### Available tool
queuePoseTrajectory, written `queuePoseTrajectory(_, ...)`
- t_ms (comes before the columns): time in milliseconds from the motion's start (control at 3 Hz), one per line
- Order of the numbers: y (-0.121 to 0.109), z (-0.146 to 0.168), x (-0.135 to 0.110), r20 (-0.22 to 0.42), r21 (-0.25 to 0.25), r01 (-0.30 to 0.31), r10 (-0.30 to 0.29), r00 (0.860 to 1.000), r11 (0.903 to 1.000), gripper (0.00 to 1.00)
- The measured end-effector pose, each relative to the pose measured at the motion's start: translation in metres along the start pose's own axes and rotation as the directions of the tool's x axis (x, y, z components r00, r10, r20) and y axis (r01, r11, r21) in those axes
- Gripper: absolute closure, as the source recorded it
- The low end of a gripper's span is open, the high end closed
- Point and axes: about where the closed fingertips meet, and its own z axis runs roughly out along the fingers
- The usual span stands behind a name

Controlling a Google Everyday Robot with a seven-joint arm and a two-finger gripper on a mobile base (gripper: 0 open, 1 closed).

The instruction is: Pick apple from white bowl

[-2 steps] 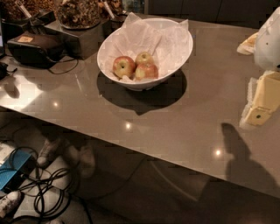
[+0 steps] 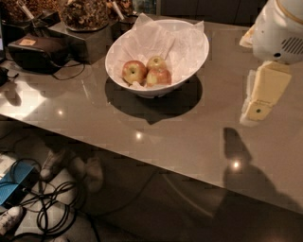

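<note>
The white bowl (image 2: 201, 52) stands at the back middle of the grey counter (image 2: 156, 137), upright on its base and lined with crumpled white paper (image 2: 156, 40). Three red-yellow apples lie together in its bottom: one on the left (image 2: 134, 71), one behind (image 2: 156, 62), one on the right (image 2: 161, 76). My gripper (image 2: 254, 115) hangs at the right of the view, pointing down over the counter, well to the right of the bowl and apart from it. Nothing shows in it.
Dark containers of dried food (image 2: 85, 14) stand behind the bowl at the back left. A black case (image 2: 38, 52) with a cable lies on the counter's left end. Below the counter's front edge, cables (image 2: 52, 208) and a blue device (image 2: 14, 186) lie on the floor.
My gripper and the arm above it have moved a little left, toward the bowl. The bowl and apples have not moved.
</note>
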Motion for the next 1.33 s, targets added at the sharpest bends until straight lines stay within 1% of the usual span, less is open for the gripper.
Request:
queuePoseTrajectory(333, -0.015, 0.006, -0.024, -0.035, -0.015, 0.021, -0.021, 0.999, 0.9997, 0.00)
queuePoseTrajectory(667, -0.018, 0.004, -0.029, -0.024, 0.001, 0.027, -0.027, 0.999, 0.9996, 0.00)
queuePoseTrajectory(1000, -0.021, 0.004, -0.033, -0.015, -0.001, 0.022, -0.022, 1.000, 0.9998, 0.00)
queuePoseTrajectory(1333, -0.039, 0.019, -0.056, 0.007, -0.070, -0.020, 0.020, 1.000, 0.9973, 0.00)
